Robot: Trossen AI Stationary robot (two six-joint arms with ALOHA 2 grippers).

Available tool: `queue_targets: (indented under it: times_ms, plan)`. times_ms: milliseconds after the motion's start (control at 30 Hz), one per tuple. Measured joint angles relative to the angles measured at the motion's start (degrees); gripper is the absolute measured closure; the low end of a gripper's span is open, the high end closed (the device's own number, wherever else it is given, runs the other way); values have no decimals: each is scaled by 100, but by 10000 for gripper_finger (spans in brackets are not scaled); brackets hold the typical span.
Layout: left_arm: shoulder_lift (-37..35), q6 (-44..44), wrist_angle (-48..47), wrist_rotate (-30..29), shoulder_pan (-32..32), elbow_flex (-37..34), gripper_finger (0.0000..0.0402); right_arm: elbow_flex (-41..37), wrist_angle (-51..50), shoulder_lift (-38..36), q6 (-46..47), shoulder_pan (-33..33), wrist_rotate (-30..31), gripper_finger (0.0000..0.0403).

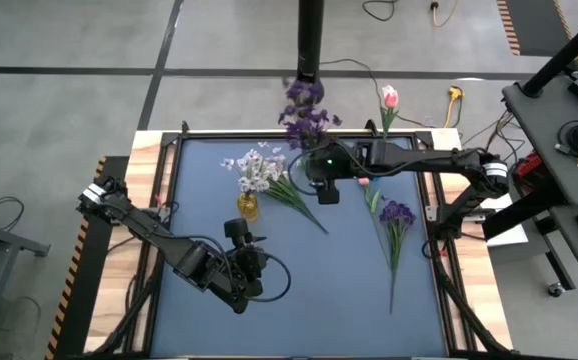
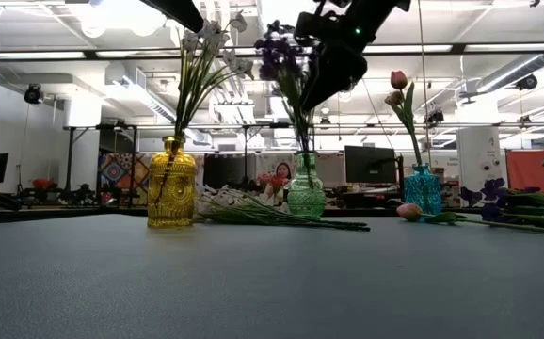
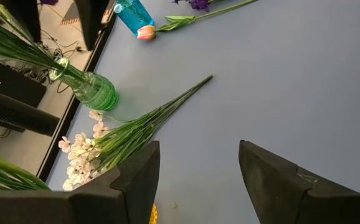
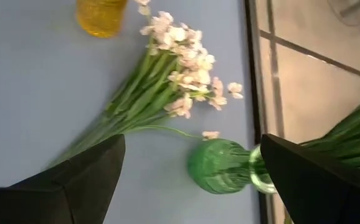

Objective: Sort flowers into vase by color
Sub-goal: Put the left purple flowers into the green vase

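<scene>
Ribbed green glass vase (image 2: pixel 306 195), faceted yellow vase (image 2: pixel 172 185), wiry white sprays (image 4: pixel 167 68)

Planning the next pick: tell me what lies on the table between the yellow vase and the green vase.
In the low view, a white flower spray lies flat between the yellow vase and the green vase, its stems running past the green vase's base.

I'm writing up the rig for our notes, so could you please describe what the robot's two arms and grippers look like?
Both arms are dark, nearly black, built of slim jointed links. The left arm carries a pale band near its base; the right arm has a similar pale band near its own base and a small green light by the wrist. Each gripper, left and right, has two broad, flat, matte black fingers.
</scene>
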Motion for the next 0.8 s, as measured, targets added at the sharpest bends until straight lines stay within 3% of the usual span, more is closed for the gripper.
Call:
queue_targets:
  times_ms: [633,800]
  plan:
    - [0,2,9,-32,7,0,200,16,48,-35,727,-141,145,40]
    - [0,4,13,-285,11,0,200,130,63,-45,704,-146,135,85]
